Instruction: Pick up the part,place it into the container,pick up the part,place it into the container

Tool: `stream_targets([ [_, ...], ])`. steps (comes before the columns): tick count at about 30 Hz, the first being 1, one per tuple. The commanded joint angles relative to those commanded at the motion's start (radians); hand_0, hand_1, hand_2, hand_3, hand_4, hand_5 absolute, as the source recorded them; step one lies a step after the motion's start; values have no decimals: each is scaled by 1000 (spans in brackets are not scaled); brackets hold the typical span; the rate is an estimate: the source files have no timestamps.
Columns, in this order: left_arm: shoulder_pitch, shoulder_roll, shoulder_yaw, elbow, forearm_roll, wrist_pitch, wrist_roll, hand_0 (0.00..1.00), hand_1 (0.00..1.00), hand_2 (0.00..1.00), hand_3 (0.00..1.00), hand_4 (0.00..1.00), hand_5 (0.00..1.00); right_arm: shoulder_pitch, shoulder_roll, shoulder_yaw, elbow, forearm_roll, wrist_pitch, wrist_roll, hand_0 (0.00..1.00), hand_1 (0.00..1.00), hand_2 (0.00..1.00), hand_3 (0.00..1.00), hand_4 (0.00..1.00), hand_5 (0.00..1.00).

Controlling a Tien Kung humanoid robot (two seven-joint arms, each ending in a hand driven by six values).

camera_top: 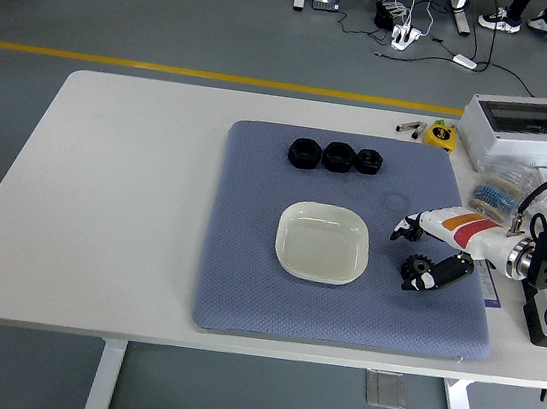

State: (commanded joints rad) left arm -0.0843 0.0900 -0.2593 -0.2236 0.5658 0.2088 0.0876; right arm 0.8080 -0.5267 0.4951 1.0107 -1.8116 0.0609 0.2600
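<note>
From the head view, the right hand [429, 247] hovers over the blue mat [243, 281], its fingers [410, 226] partly open by a gear [416, 271], just right of the empty white dish [322, 242].
</note>
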Motion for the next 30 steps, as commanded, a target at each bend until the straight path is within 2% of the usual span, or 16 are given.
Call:
stream_targets([
  [9,-4,0,-8,-2,17,-4,6,717,737,758,673,696,664,8,17,-18,-57,-26,-11,4,606,659,717,694,975,366],
  [10,-4,0,-8,-2,16,-4,6,718,738,759,672,696,663,9,18,-21,-63,-30,-12,5,566,634,702,686,960,366],
  [15,-7,0,-6,-3,12,-4,6,718,738,759,672,696,663,12,28,-32,-110,-36,-18,8,566,634,702,686,960,366],
  [16,-8,0,-7,-3,14,-4,6,718,738,759,672,696,660,12,31,-35,-120,-33,-21,9,541,615,686,667,945,360],
  [27,-12,-2,-15,-5,30,-7,12,719,738,760,672,697,659,15,61,-52,-214,-7,-37,8,533,606,677,656,927,355],
  [28,-13,-2,-16,-5,31,-7,12,719,738,760,672,698,658,15,62,-52,-217,-3,-38,9,462,538,625,607,879,333],
  [30,-13,-1,-18,-5,36,-9,13,719,738,760,672,698,658,13,62,-51,-220,6,-39,11,462,538,625,607,879,333],
])
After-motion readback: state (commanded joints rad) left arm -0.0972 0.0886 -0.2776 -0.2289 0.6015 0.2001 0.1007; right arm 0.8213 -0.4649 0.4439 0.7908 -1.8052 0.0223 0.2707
